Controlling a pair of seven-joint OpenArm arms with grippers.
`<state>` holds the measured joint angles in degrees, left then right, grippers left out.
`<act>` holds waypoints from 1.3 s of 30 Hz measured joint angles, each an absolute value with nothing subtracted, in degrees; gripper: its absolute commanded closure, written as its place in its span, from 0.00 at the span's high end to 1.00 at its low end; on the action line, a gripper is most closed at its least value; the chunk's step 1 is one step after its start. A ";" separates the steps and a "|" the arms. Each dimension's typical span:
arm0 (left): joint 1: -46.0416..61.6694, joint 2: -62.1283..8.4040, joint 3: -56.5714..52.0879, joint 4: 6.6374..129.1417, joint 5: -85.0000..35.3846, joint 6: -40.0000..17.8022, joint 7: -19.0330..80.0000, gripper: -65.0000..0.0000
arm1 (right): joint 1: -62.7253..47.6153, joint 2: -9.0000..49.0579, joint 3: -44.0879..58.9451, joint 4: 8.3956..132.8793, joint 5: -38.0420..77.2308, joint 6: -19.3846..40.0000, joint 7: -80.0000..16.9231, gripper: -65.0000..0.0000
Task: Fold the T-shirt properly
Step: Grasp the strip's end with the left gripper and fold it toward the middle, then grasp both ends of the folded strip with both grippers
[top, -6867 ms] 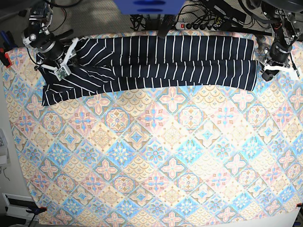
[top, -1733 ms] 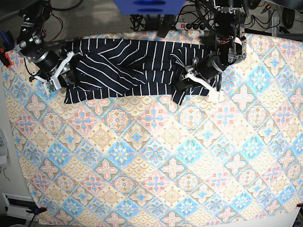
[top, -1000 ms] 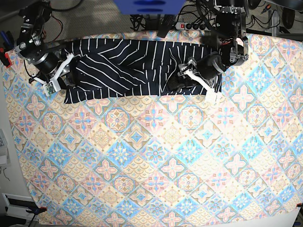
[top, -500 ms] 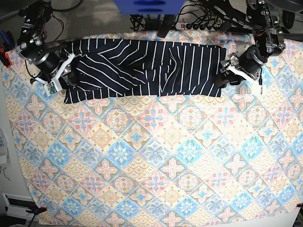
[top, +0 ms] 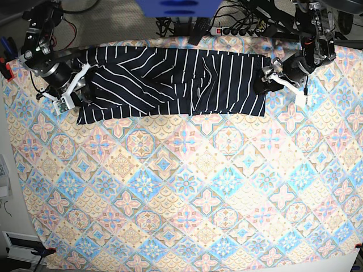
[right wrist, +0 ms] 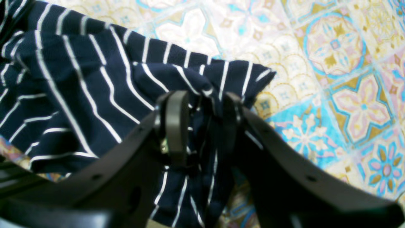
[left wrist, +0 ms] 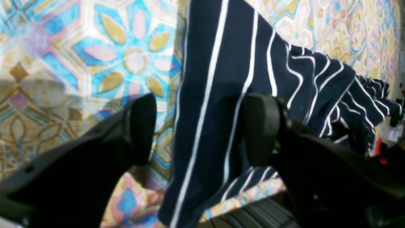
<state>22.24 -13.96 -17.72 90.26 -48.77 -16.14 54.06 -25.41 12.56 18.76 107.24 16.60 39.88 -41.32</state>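
Note:
The dark navy T-shirt (top: 170, 79) with thin white stripes lies stretched out in a long band along the far side of the table. My left gripper (top: 264, 79) is at the shirt's right end. In the left wrist view the left gripper (left wrist: 199, 129) stands open, with a strip of the T-shirt (left wrist: 221, 95) running loose between the wide-apart fingers. My right gripper (top: 84, 89) is at the shirt's left end. The right wrist view shows the right gripper (right wrist: 204, 123) part open over a bunched fold of the T-shirt (right wrist: 79, 95) near its corner.
A pastel floral-tile cloth (top: 187, 187) covers the whole table. Behind the far edge are a power strip (top: 238, 31) and cables. A red clamp (top: 5, 71) holds the cloth at the left edge.
My left arm brought the shirt's right end in toward the middle, folding it over. It then shifted toward the far right corner. The right arm has stayed put.

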 measured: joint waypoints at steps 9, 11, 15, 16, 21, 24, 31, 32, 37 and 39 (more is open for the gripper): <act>19.40 -14.17 -10.55 83.35 -47.11 -17.80 48.93 0.65 | -25.43 12.56 18.76 107.24 16.62 39.88 -41.34 0.28; 18.70 -14.28 -9.87 82.43 -47.42 -17.91 48.40 0.57 | -25.41 12.53 18.76 107.24 16.60 39.88 -41.34 0.28; 18.28 -14.13 -9.98 82.08 -46.39 -16.95 48.29 0.25 | -25.43 12.56 18.94 107.26 16.58 39.88 -41.36 0.28; 18.46 -14.13 -10.28 82.06 -46.35 -16.91 48.56 0.15 | -25.41 12.56 18.98 107.26 16.58 39.88 -41.36 0.28; 18.90 -13.37 -15.81 81.91 -46.48 -17.23 50.37 0.00 | -25.41 12.56 19.03 107.26 16.78 39.88 -43.83 0.28; 19.18 -13.50 -19.11 81.82 -46.26 -17.19 50.50 0.00 | -25.47 12.53 19.03 107.26 16.53 39.88 -48.95 0.30; 19.18 -15.16 -22.85 81.69 -45.41 -16.56 50.96 0.00 | -21.58 12.67 18.76 106.65 28.93 39.88 -56.21 0.56; 19.18 -15.20 -22.85 81.69 -45.41 -16.51 50.76 0.00 | -20.62 12.73 18.74 105.93 31.00 39.88 -56.60 0.59; 19.20 -15.11 -22.85 81.69 -45.39 -16.49 50.54 0.00 | -17.47 12.93 18.76 101.16 32.99 39.68 -59.27 0.64; 19.22 -15.09 -22.85 81.69 -45.41 -16.51 50.50 0.00 | -17.30 12.97 18.76 99.46 33.15 39.72 -59.20 0.63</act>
<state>19.22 -15.09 -22.85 81.69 -45.41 -16.51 50.50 -17.30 12.97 18.76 99.46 33.15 39.72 -59.20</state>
